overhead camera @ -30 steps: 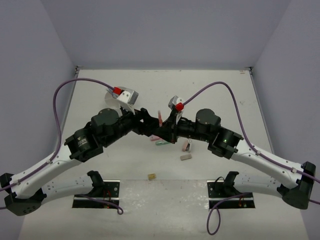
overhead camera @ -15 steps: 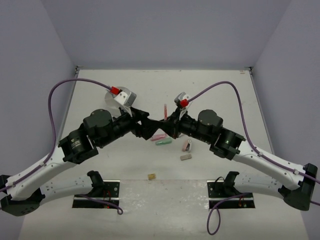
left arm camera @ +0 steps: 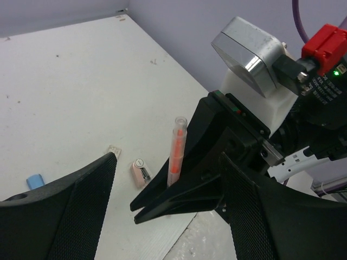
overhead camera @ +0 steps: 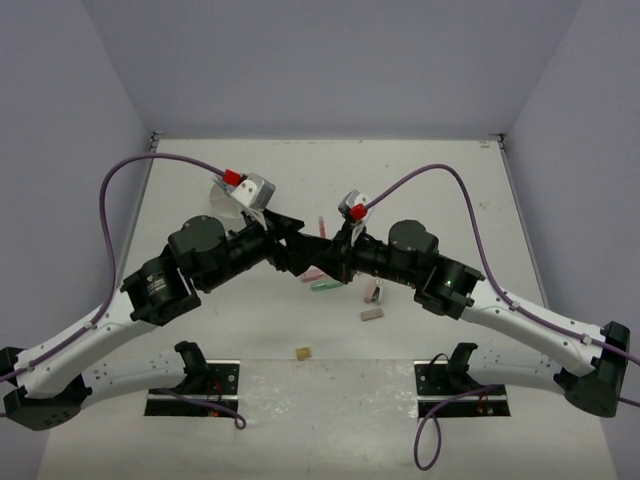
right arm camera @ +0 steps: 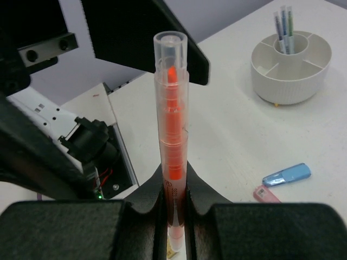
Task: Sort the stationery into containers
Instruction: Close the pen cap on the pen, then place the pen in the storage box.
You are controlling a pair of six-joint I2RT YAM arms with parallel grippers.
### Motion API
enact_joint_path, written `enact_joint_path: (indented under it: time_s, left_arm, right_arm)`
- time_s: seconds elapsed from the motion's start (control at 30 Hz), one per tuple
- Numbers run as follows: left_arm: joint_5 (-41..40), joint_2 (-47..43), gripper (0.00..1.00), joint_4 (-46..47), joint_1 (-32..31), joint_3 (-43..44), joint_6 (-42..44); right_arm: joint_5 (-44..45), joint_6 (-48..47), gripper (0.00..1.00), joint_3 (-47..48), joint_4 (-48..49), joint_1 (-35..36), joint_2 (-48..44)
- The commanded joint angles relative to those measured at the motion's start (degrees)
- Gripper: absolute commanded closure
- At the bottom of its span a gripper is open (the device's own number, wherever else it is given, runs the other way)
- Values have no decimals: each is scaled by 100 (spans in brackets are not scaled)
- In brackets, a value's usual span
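My right gripper (right arm camera: 174, 189) is shut on a red-orange pen (right arm camera: 171, 124) in a clear barrel and holds it upright above the table. In the top view the pen (overhead camera: 322, 226) stands between the two grippers. My left gripper (left arm camera: 168, 216) is wide open, and the right gripper's black fingers with the pen (left arm camera: 177, 149) lie between its jaws without touching them. The round white tub (right arm camera: 291, 65) has several pens in its centre cup. A blue clip (right arm camera: 286, 174) and a pink clip (right arm camera: 267, 194) lie on the table.
In the top view the tub (overhead camera: 220, 195) is mostly hidden behind the left wrist. A pink clip (overhead camera: 316, 273), a green clip (overhead camera: 325, 285), a pink piece (overhead camera: 374, 291), a beige eraser (overhead camera: 372, 314) and a tan eraser (overhead camera: 301, 352) lie near the middle.
The right gripper has kept hold of the pen, swinging it right and back, then slightly left again. The left arm pulled back a little, then closed in around the right gripper.
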Motion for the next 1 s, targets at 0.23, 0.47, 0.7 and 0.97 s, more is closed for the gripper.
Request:
enact_joint_path:
  time_s: [0.23, 0.47, 0.7, 0.97]
  left_arm:
    - [-167, 518, 53, 444, -12, 341, -96]
    - [-489, 548, 100, 342, -12, 311, -31]
    - [-3689, 1443, 100, -452, 128, 1181, 269]
    - [-4769, 2785, 100, 641, 2530, 1942, 439]
  right_arm:
    - [-427, -179, 100, -47, 474, 188, -37]
    - [200, -186, 76, -53, 272, 180, -81]
    - [1618, 250, 1, -476, -220, 179, 45]
    - [2345, 462, 1, -1509, -220, 20, -866]
